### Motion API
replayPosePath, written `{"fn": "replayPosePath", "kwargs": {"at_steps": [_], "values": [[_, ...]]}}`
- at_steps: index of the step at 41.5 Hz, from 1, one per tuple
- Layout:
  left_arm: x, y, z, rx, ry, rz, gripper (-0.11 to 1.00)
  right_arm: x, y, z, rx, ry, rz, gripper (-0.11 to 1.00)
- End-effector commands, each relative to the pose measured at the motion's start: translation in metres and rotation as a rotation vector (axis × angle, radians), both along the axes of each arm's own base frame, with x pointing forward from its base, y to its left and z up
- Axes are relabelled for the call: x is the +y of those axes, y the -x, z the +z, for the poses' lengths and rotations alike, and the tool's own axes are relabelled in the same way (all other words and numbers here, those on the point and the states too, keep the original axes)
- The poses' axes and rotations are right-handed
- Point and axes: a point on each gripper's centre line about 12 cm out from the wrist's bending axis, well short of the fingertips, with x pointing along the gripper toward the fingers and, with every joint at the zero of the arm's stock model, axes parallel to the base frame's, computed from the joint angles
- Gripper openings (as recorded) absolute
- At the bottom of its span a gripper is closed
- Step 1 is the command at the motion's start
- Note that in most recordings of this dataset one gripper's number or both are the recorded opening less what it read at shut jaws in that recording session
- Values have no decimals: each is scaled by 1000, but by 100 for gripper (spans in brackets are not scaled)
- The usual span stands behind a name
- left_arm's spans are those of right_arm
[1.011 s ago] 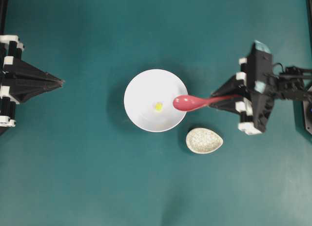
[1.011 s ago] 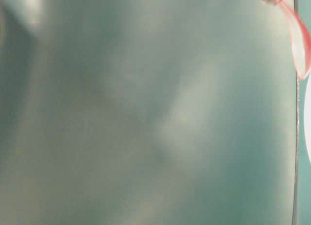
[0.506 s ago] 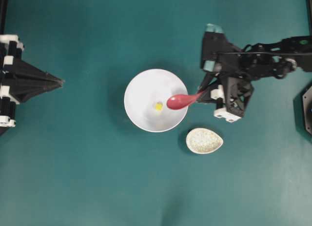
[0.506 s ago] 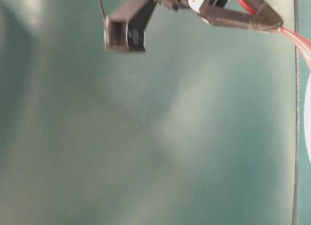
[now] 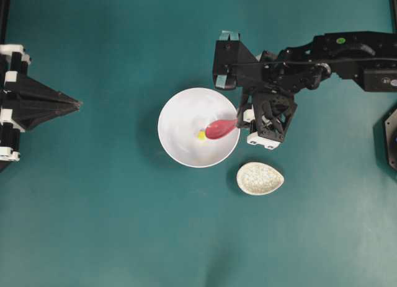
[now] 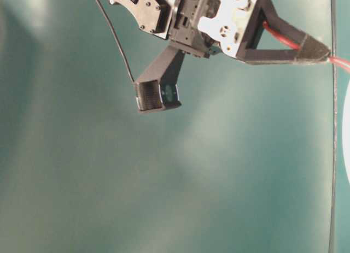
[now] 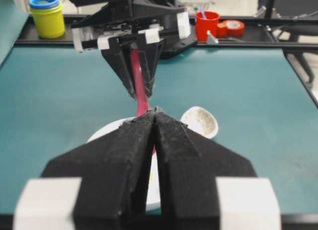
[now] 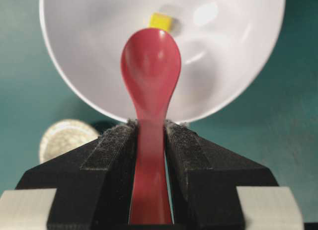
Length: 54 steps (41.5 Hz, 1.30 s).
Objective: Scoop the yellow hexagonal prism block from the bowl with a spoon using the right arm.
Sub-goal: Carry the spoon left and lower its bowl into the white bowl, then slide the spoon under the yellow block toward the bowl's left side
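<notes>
Your right gripper [image 8: 150, 135] clamped on spoon [image 8: 150, 66] handle, scoop inside bowl [image 5: 180, 113], tip just beside yellow block [image 5: 201, 136]. Left gripper [image 5: 77, 103] together, well apart from bowl.

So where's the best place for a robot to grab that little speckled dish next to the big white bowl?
Probably the rim of the speckled dish, pinched from straight above across its narrower width. It's a shallow oval lying flat on the table, with no handle, and its side away from the bowl looks open.
</notes>
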Motion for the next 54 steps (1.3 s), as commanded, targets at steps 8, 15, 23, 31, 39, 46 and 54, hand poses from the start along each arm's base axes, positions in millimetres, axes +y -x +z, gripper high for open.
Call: {"fn": "replayPosePath", "kwargs": {"at_steps": [8,15,23,31,39,46,54], "values": [[0,-2,5,-9,0,0,1,-3,-3,11,-26,20,-8,24],[0,-2,5,-11,0,0,1,-3,-6,3,-11,19,-4,24],[0,-2,5,-9,-1,-1,1,-1,-11,-3,-13,24,1,24],[0,-2,4,-6,-1,-1,1,-1,-13,-6,-23,28,-4,24],[0,-2,3,5,0,0,1,0,-15,-8,-24,30,-4,24],[0,-2,5,2,0,0,1,2,-18,-13,-12,26,1,24],[0,-2,5,2,0,0,1,0,-27,-16,-26,35,2,24]]}}
